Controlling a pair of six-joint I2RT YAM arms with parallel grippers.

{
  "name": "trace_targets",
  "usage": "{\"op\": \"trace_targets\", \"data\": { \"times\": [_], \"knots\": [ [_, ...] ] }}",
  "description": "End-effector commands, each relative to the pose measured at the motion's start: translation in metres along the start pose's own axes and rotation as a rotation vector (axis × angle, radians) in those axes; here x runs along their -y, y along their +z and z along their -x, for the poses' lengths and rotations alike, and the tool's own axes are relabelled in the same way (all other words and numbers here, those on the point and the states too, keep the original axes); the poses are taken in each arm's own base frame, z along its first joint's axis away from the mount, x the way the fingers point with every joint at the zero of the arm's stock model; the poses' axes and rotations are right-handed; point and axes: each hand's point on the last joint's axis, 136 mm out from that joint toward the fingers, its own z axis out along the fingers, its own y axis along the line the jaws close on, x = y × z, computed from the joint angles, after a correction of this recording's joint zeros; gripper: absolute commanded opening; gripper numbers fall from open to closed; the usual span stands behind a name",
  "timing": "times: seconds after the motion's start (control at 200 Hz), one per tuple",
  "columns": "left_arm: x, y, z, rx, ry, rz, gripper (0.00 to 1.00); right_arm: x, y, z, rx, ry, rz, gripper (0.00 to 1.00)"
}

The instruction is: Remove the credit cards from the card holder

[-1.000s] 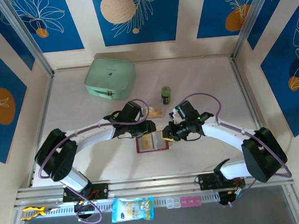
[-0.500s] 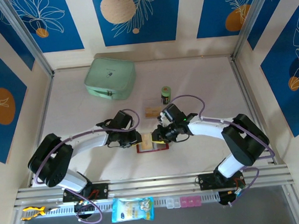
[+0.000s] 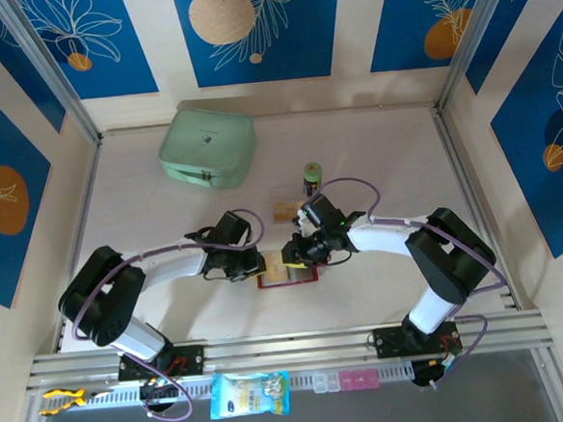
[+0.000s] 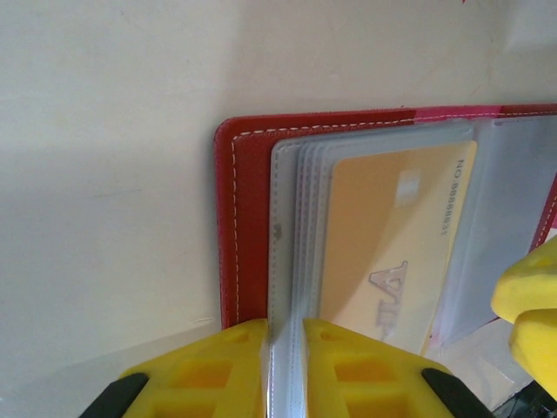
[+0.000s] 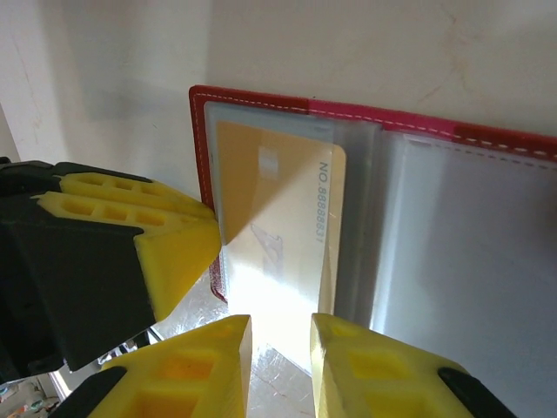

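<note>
Risk: left gripper [image 4: 285, 327] is still open over only the clear plastic sleeves [image 4: 291, 226] of the open dark-red rectangular card holder [image 3: 288, 273], lying at 6 o'clock of the small green cylindrical can [image 3: 313, 179], so right gripper [image 5: 281, 324], fingers parted astride the thin orange-yellow plastic card [image 5: 278, 218], could pinch sleeve with card.

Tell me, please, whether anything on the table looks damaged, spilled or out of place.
Nothing stands out. The card holder lies open and flat, and one credit card lies loose behind it near the green can, which fits the task.
</note>
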Motion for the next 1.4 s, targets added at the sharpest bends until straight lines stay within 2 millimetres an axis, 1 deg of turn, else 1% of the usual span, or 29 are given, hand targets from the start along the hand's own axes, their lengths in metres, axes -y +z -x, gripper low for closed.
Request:
{"op": "trace_targets", "data": {
  "times": [0.0,0.3,0.605,0.755,0.915,1.21,1.395],
  "knots": [
    [-0.011,0.003,-0.003,-0.017,-0.031,0.030,0.16,-0.009,0.003,0.003,-0.012,-0.015,0.029,0.25],
    [-0.010,0.004,-0.003,-0.017,-0.034,0.026,0.16,-0.008,0.010,0.003,-0.025,-0.018,0.040,0.21],
    [-0.010,0.003,-0.003,-0.012,-0.036,0.023,0.15,-0.001,0.013,0.002,-0.035,-0.007,0.019,0.21],
    [-0.010,0.002,-0.004,-0.014,-0.037,0.022,0.15,0.006,0.014,0.001,-0.037,-0.002,-0.018,0.22],
    [-0.008,0.001,-0.003,-0.010,-0.035,0.014,0.15,0.010,0.014,0.000,-0.036,-0.003,-0.030,0.22],
    [-0.009,0.001,-0.003,-0.010,-0.035,0.019,0.15,0.011,0.005,0.004,0.000,-0.026,-0.072,0.22],
    [-0.004,-0.002,-0.001,-0.003,-0.025,0.011,0.15,0.005,-0.002,0.005,0.009,-0.038,-0.058,0.22]
  ]
}}
